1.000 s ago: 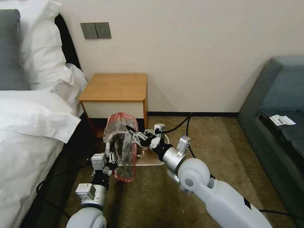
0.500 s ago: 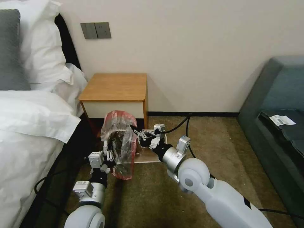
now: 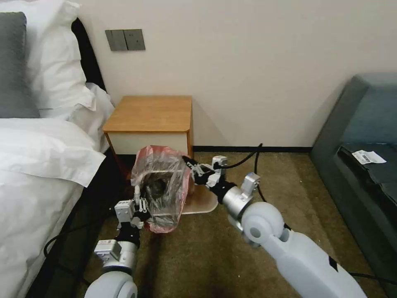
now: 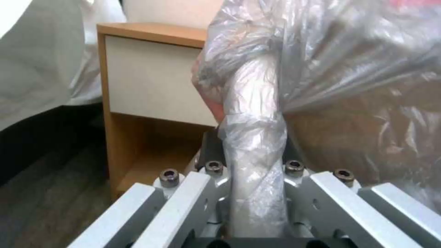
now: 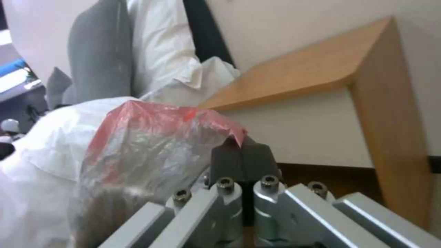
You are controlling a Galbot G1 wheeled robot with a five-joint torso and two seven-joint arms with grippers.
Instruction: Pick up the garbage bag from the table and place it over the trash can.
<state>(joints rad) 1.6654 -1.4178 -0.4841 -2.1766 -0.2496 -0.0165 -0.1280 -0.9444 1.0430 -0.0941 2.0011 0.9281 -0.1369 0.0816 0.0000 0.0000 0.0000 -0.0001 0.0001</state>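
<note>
Carpeted floor (image 3: 198,256) carries the scene: left gripper (image 3: 138,201) jaws clench the garbage bag (image 3: 163,184) at its near-left rim, right gripper (image 3: 191,162) jaws pinch its red far-right edge, stretching it above, apparently, the trash can (image 3: 202,201) before the table (image 3: 151,114).

At lower centre, the right gripper (image 5: 242,151) pinches the red-pink rim of the garbage bag (image 5: 147,148), which billows to the left. The wooden surface (image 5: 317,69) fills the upper right, white bedding (image 5: 161,44) the upper left.
</note>
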